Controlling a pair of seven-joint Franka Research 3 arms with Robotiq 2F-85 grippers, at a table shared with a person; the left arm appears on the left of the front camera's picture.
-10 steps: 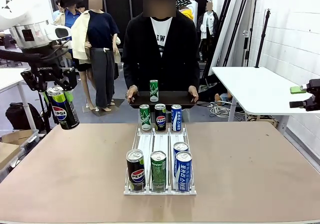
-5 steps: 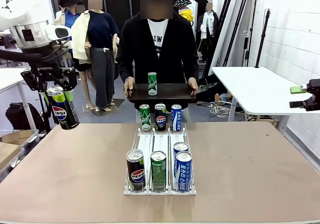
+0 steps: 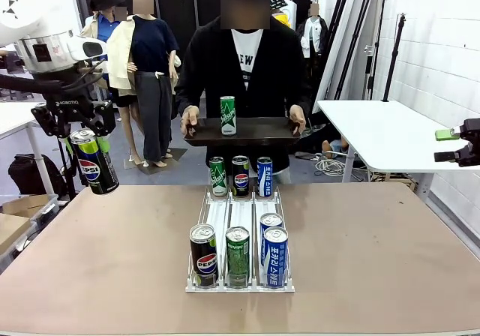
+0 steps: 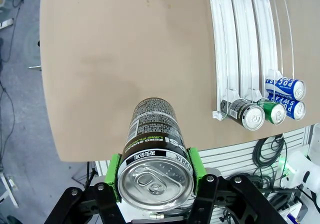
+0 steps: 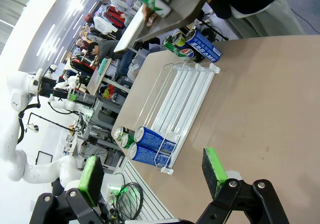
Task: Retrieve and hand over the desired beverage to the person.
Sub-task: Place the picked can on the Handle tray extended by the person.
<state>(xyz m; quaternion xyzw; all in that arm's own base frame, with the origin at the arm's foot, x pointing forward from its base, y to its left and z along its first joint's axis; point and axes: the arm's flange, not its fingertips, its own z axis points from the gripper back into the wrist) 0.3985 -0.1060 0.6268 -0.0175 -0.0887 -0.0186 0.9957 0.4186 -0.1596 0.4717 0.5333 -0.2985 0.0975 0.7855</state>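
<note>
You have the clear plastic three-lane can rack (image 3: 240,214) standing in the middle of the tan table (image 3: 112,261). At its near end it holds a black Pepsi can (image 3: 203,255), a dark green can (image 3: 238,256) and two blue-and-white cans (image 3: 274,250), one behind the other; at its far end stand a green Chilsung Cider can (image 3: 217,176), a second black Pepsi can (image 3: 241,175) and a third blue-and-white can (image 3: 265,175). The white lane floors between the two groups lie bare. Beyond the rack's far end, the person in the black jacket (image 3: 244,66) holds a dark flat rectangular tray (image 3: 262,132) with both hands, and one slim green can (image 3: 228,115) stands upright on it. Well to the left of the rack, off the table's edge, your left gripper (image 3: 91,160) has its green pads clamped on either side of a glossy black-and-green Pepsi Zero can (image 4: 152,159), silver top toward the wrist camera. To the rack's right, your right gripper (image 5: 152,174) is spread wide and holds nothing.
</note>
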